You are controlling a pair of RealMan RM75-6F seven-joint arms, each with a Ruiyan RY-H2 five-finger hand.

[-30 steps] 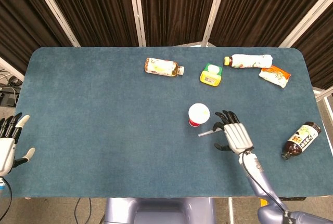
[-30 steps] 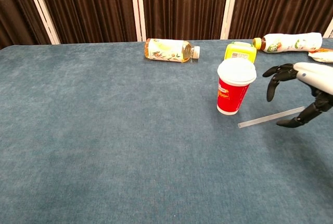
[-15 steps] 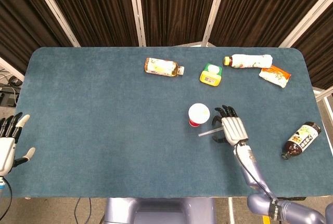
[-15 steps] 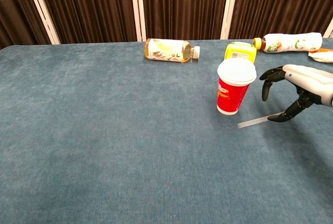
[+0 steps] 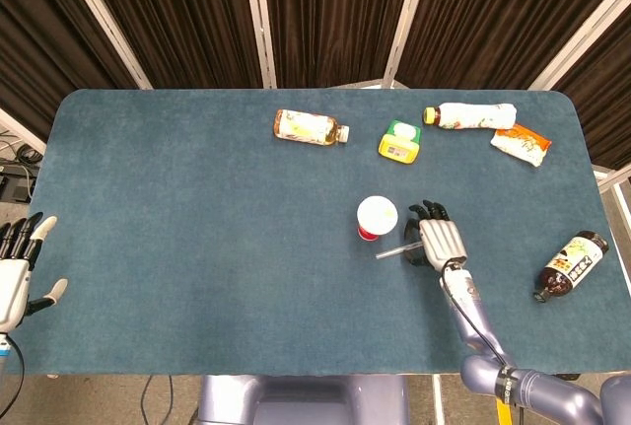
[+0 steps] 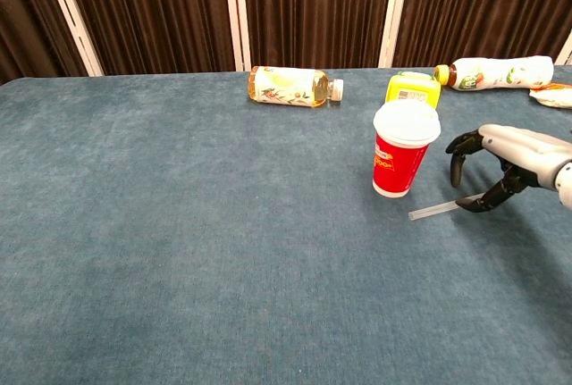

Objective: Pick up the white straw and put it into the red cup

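Note:
The red cup (image 5: 377, 218) (image 6: 404, 148) stands upright near mid-table, its white lid on. Just right of its base the white straw (image 5: 392, 250) (image 6: 433, 212) lies flat on the blue cloth. My right hand (image 5: 441, 241) (image 6: 505, 157) hovers low over the straw's right end, palm down, fingers curled toward the cloth on the far side and thumb on the near side. A gap still shows between thumb and fingers, and that end of the straw is hidden under the thumb. My left hand (image 5: 18, 272) hangs open off the table's left edge, holding nothing.
Along the back lie a tea bottle (image 5: 311, 128), a yellow container (image 5: 400, 141), a white bottle (image 5: 473, 115) and an orange snack packet (image 5: 521, 143). A dark bottle (image 5: 570, 265) lies near the right edge.
My right hand has moved left toward the cup and sunk lower over the straw, its fingers curling in more. The straw, the cup and the left hand have stayed put.

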